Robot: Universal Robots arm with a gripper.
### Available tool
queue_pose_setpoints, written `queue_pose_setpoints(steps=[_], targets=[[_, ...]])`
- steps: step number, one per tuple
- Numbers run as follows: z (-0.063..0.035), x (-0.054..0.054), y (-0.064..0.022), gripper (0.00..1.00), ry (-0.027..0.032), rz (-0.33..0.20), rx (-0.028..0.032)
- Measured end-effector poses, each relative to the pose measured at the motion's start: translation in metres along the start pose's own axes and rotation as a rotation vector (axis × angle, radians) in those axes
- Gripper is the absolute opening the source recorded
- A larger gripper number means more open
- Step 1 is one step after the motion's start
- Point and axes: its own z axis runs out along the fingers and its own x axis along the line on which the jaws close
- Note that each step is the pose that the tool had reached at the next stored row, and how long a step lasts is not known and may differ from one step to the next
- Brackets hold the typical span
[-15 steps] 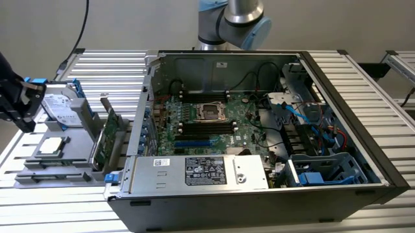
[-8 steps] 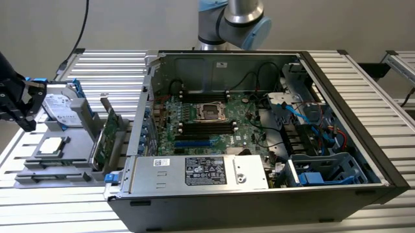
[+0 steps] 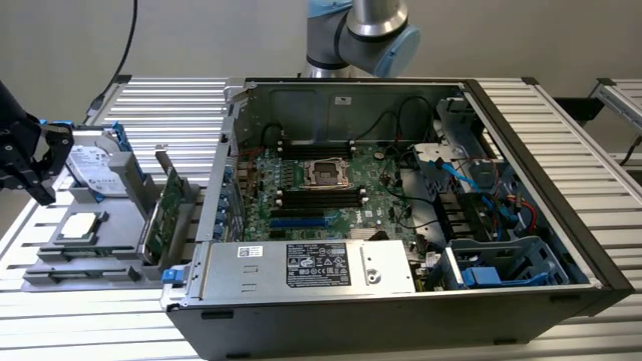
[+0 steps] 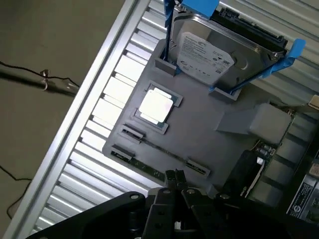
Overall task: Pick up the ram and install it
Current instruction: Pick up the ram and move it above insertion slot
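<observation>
A: Tool [image 4: 174, 175] pinched shut, nothing in it, hanging over the gray tray [image 4: 209, 114].
B: Right, the ram [image 4: 145, 167] stands on edge in that tray's slot, likely propped for pinching from above.

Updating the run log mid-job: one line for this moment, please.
gripper: shut, nothing held | where: above gray tray, near ram | ram: in tray slot, not picked up
</observation>
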Motion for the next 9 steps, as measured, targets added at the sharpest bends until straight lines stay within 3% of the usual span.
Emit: queue_pose_setpoints(steps=[9], targets=[[0.0022, 0.0, -0.0003, 0.11, 0.0162, -0.162, 0.0024]])
